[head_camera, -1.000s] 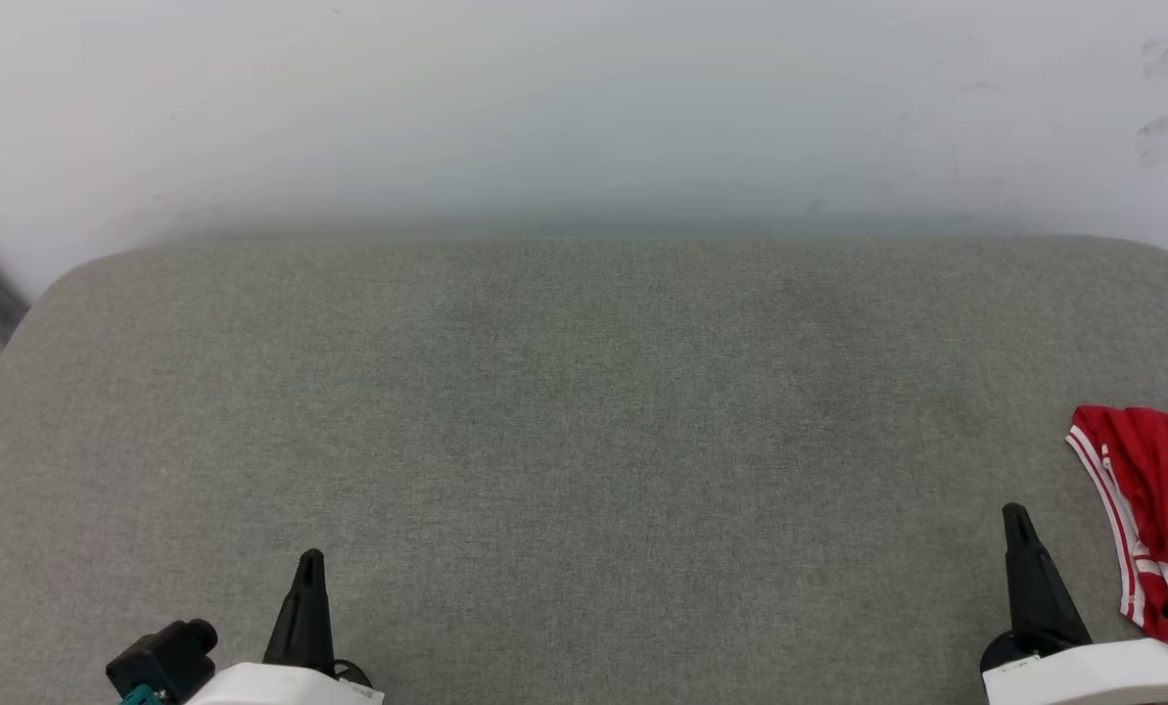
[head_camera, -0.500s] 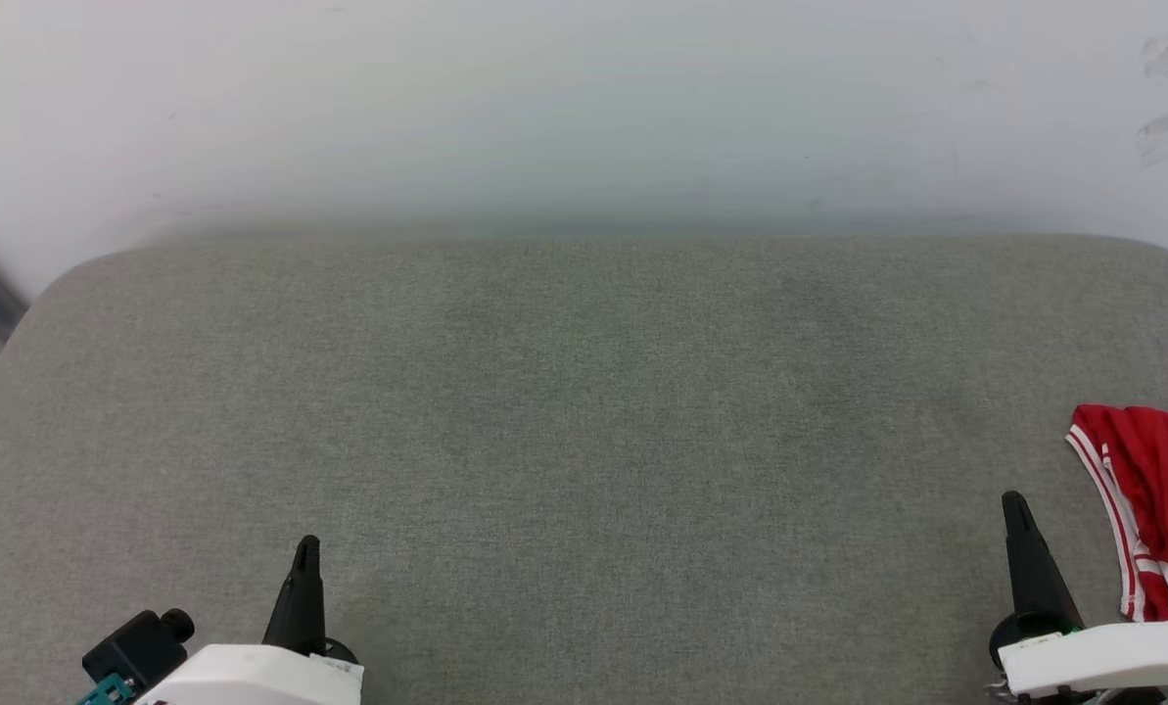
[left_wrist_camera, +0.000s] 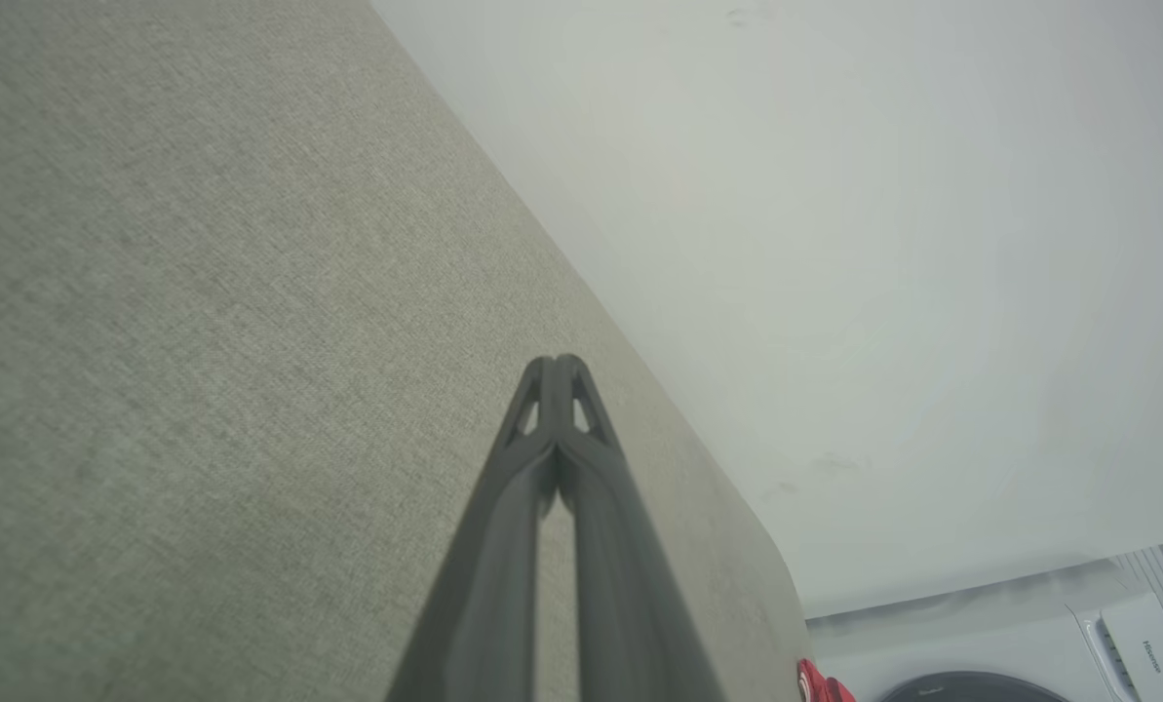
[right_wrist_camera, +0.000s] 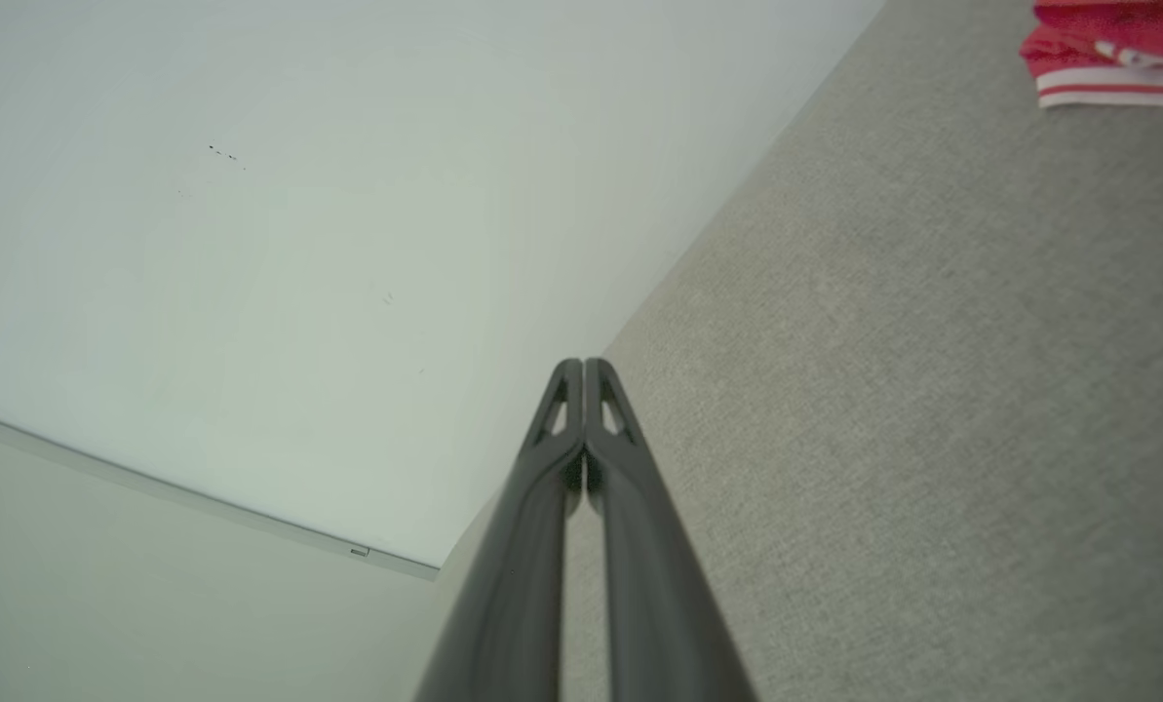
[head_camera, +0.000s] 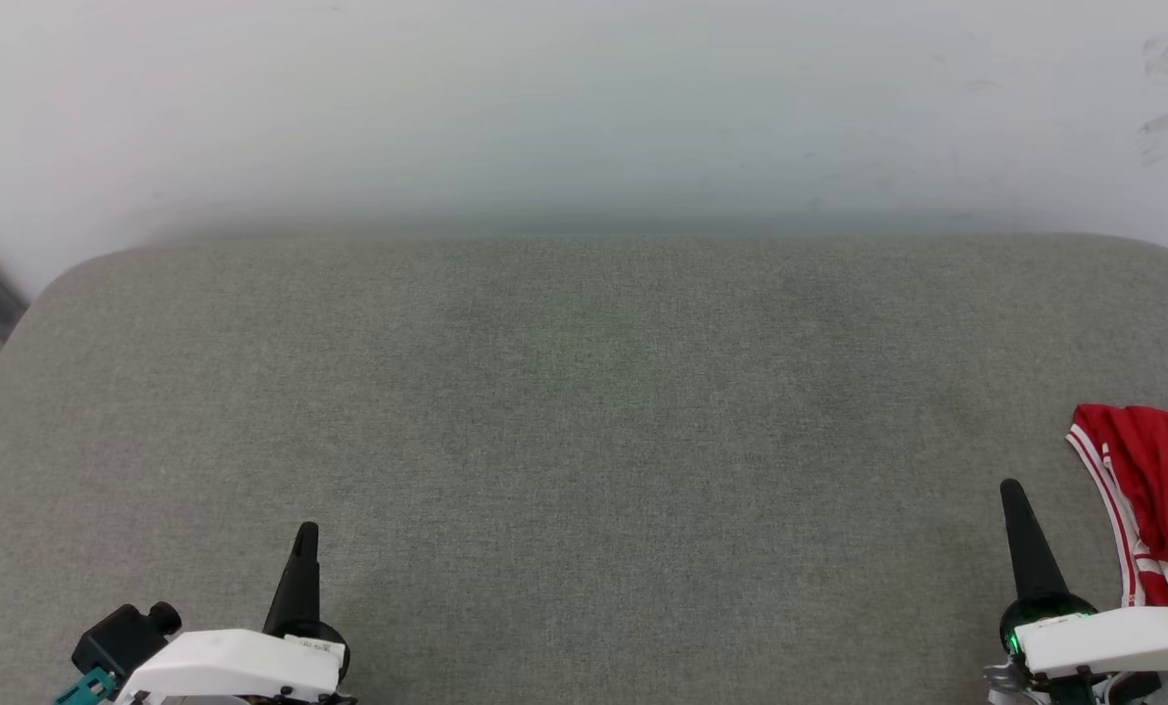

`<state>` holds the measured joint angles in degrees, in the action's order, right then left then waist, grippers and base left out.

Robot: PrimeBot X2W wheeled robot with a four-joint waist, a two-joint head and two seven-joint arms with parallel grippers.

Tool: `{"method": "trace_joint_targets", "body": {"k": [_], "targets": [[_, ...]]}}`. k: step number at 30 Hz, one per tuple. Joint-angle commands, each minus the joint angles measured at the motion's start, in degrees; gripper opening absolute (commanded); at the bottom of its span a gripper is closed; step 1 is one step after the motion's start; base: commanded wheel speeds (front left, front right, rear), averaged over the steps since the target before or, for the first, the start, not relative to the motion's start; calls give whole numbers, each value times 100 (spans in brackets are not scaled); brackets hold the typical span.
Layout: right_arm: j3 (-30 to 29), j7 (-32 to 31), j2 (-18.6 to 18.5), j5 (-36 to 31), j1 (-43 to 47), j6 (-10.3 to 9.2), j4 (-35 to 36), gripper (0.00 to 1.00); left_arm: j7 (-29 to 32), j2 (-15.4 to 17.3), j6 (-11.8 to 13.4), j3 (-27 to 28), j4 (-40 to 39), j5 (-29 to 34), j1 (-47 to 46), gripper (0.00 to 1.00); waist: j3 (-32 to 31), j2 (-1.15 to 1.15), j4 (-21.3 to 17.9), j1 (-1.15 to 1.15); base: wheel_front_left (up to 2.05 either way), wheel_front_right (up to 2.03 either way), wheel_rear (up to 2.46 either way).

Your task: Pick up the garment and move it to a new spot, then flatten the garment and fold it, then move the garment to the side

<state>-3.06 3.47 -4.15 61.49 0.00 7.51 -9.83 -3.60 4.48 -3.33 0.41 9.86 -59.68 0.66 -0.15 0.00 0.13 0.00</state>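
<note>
With your left gripper (head_camera: 306, 534) and right gripper (head_camera: 1010, 492) both pinched shut and empty at the near edge of the grey pad (head_camera: 584, 411), open the right one before reaching, since the garment (head_camera: 1156, 480) lies bunched just beyond it at the pad's right edge.

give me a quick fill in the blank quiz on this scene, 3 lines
1. The garment is mostly ____ with white striped trim.
2. The left gripper and the right gripper both have their fingers ____, holding nothing.
3. On the grey fabric surface, the garment lies at the robot's far ____ side.

Missing words: red; shut; right
</note>
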Motion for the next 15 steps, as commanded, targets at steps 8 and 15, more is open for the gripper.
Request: {"method": "trace_joint_targets", "body": {"k": [8,15], "targets": [[-30,-147,-46,581,-199,-1,-38,0,144,21,-90,83,37,-613,-212,0,4,0,-2,0,0,0,0],[-49,-252,-44,985,-269,-1,-92,0,249,19,-143,126,92,-1041,-294,0,8,0,-3,0,0,0,0]]}}
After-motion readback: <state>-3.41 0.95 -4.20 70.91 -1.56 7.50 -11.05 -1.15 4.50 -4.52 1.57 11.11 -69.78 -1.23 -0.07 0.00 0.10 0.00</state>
